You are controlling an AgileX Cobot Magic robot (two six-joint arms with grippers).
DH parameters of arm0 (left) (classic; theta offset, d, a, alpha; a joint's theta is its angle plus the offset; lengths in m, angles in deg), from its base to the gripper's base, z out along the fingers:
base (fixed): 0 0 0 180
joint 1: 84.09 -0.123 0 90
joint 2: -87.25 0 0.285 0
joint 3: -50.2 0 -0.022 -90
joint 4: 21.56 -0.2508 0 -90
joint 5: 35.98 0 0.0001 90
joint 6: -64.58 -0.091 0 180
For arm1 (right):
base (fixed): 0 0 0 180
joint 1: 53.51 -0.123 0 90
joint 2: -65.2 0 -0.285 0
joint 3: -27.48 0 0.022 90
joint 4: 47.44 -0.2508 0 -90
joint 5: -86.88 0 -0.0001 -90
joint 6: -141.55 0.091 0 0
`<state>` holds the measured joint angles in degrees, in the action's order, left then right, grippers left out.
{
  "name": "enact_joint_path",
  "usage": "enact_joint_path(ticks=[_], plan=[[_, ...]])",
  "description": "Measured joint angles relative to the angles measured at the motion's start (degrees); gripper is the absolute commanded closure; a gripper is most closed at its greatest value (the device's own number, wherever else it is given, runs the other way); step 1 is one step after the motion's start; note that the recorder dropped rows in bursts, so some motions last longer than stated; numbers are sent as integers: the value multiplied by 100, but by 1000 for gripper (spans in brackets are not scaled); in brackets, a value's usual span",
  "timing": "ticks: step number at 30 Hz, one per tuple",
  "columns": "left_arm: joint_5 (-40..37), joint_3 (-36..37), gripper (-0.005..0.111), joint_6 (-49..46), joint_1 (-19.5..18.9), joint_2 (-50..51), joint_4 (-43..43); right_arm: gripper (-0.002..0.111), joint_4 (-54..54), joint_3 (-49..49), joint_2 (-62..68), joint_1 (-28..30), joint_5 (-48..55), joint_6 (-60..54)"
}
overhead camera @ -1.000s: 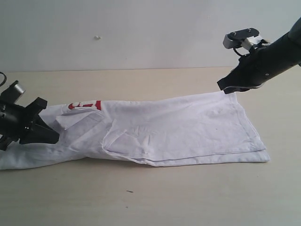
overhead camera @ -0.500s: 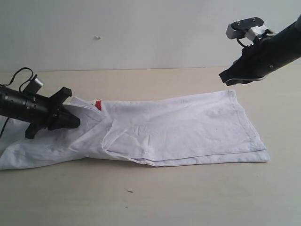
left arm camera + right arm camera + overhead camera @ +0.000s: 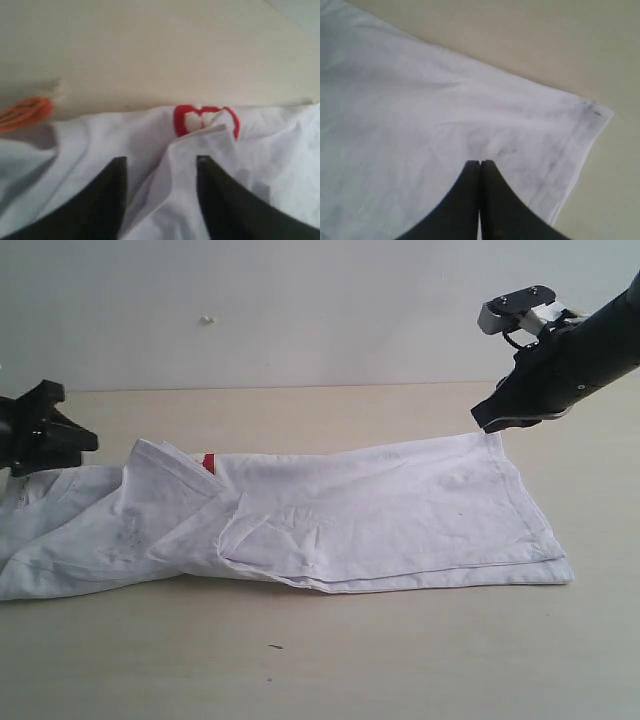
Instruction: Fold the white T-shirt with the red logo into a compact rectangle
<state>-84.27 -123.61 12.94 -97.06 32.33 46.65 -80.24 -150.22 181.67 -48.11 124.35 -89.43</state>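
Note:
The white T-shirt (image 3: 380,510) lies folded into a long strip across the table, its left end rumpled. A fold covers most of the red logo (image 3: 208,462), so only a small patch shows; the left wrist view sees that patch (image 3: 205,118) just beyond the fold. An orange object shows at that view's left edge. My left gripper (image 3: 75,430) hovers off the shirt's left end, open (image 3: 160,167) and holding nothing. Over the shirt's far right corner my right gripper (image 3: 490,420) hangs shut (image 3: 480,163), with no cloth visible between its fingers.
The pale wooden table (image 3: 330,660) ends at a white wall (image 3: 300,300) behind. Bare tabletop stretches in front of the shirt and to the right of its hem (image 3: 545,530). A small dark speck (image 3: 275,646) lies near the front.
My left gripper carried a flap of cloth over the logo, let it go and drew back to the left, off the shirt. The logo is now mostly covered. The right gripper barely shifted.

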Motion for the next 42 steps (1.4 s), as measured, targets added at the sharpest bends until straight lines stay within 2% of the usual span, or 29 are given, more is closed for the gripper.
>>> enact_joint_path(ticks=[2,7,12,19,22,24,28,30,32,34,37,42], plan=[[-164,-9,32,0,-312,-47,-388,108,9,0,0,0,9,0],[-516,-9,32,48,-910,-57,-1185,108,9,0,0,0,61,0],[-512,-9,32,255,-1151,-57,-2103,108,9,0,0,0,166,12],[-210,-9,31,267,-1130,124,-2373,108,9,0,0,0,273,12],[-261,-55,23,229,-1009,402,-2254,108,9,0,0,0,282,12],[-502,-125,25,132,-911,547,-1945,108,9,0,0,0,282,12],[-1785,-146,25,-569,-595,965,-1211,108,9,0,0,0,271,12],[-2047,-135,30,-622,-356,1034,-1179,108,9,0,0,0,263,12],[-2094,-135,43,-636,-150,1037,-1250,108,-1,0,0,0,263,12],[-2009,-135,64,-555,68,1037,-1416,108,-1,0,0,0,263,12],[-1809,-126,107,-394,336,1066,-1789,108,-46,0,0,0,259,12],[-1856,-102,107,-233,495,1087,-2162,108,-170,0,0,0,250,12]])
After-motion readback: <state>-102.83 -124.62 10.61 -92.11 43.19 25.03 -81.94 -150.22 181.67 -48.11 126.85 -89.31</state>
